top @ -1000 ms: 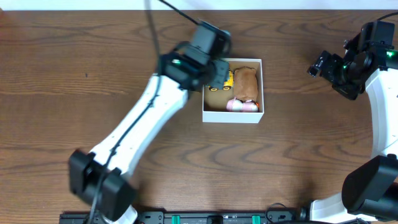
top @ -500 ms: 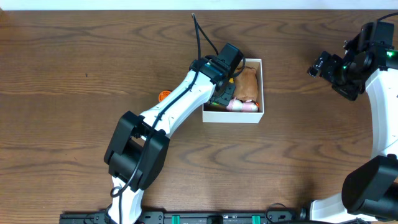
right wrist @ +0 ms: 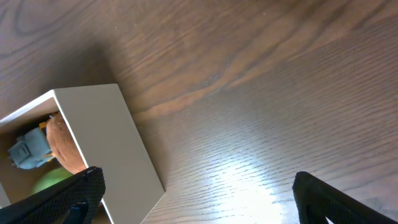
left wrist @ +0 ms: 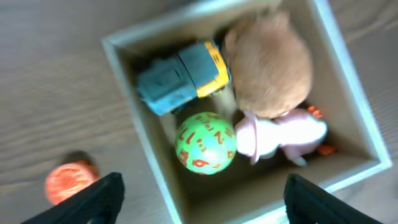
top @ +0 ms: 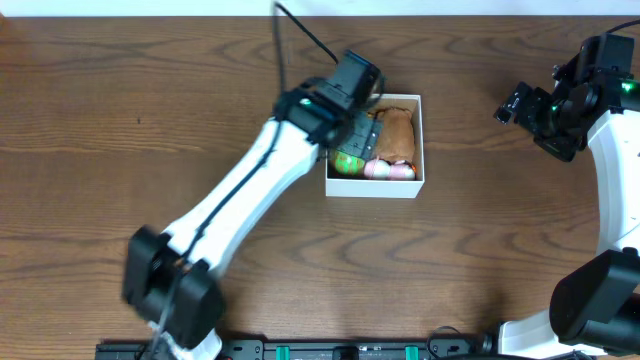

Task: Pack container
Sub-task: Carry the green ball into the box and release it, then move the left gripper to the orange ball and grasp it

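Note:
The container (top: 372,187) is a small white-walled box with a brown inside, standing at the table's middle. In the left wrist view the container (left wrist: 356,93) holds a blue and yellow truck (left wrist: 180,74), a brown plush (left wrist: 270,59), a pink toy (left wrist: 280,134) and a green ball with red numbers (left wrist: 205,142). My left gripper (left wrist: 208,205) hangs open above the box's left part, with the ball lying free below it. At the far right, my right gripper (top: 530,110) stands open over bare wood beside the container's white wall (right wrist: 106,137).
A small orange object (left wrist: 68,182) lies on the table just outside the container's left wall. My left arm (top: 240,200) stretches diagonally from the front left to the box. The table's back edge runs close behind the box.
My left gripper's jaws went from nearly shut to wide open, and the green ball now lies loose in the container. The left arm shifted over the box. The right arm has not moved.

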`<state>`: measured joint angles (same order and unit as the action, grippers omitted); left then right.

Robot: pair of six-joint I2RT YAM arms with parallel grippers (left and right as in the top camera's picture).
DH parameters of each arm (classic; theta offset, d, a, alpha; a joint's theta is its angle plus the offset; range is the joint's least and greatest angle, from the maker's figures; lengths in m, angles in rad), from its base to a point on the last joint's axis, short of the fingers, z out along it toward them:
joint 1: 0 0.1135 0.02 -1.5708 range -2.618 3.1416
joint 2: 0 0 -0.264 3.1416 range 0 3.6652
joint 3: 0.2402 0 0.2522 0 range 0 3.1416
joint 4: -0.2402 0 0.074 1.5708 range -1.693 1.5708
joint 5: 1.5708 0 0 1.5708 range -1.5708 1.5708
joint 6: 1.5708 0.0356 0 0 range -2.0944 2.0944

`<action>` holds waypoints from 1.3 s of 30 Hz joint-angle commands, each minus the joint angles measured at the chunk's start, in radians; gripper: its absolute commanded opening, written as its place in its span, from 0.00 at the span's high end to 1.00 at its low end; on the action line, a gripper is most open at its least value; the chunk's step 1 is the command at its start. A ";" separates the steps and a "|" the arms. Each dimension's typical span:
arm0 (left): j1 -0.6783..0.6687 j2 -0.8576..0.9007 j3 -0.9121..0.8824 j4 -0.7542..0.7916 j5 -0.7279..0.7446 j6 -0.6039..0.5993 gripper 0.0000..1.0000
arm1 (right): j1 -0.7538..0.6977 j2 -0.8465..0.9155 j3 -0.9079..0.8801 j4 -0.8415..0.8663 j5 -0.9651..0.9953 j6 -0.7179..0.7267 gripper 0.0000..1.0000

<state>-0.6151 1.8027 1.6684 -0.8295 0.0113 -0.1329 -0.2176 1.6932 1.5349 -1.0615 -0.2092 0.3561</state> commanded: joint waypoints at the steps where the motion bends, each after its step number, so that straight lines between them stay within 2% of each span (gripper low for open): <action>1: 0.029 -0.060 0.017 -0.008 -0.027 -0.002 0.16 | 0.009 0.000 -0.006 -0.001 0.003 0.003 0.01; 4: 0.045 -0.068 0.017 -0.034 -0.045 0.002 0.16 | 0.009 0.000 -0.006 -0.001 0.003 0.002 0.01; 9: 0.108 -0.057 0.013 -0.163 -0.215 0.002 0.16 | 0.009 0.000 -0.006 -0.003 0.003 0.002 0.01; 11: 0.153 -0.051 -0.003 -0.187 -0.225 -0.003 0.15 | 0.009 0.000 -0.006 -0.003 0.003 0.003 0.01; 14: 0.239 -0.038 -0.044 -0.183 -0.220 -0.070 0.15 | 0.009 0.000 -0.006 0.000 0.002 0.003 0.01; 21: 0.366 0.081 -0.124 -0.096 0.002 -0.070 0.15 | 0.009 0.000 -0.006 0.002 0.002 0.003 0.01; 28: 0.365 0.232 -0.126 -0.058 0.012 -0.070 0.15 | 0.009 0.000 -0.006 0.002 0.002 0.003 0.01; 39: 0.366 0.335 -0.126 -0.036 0.012 -0.070 0.15 | 0.009 0.000 -0.006 0.003 0.003 0.003 0.01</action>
<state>-0.2504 2.1086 1.5440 -0.8673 0.0200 -0.1875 -0.2173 1.6932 1.5349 -1.0580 -0.2096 0.3561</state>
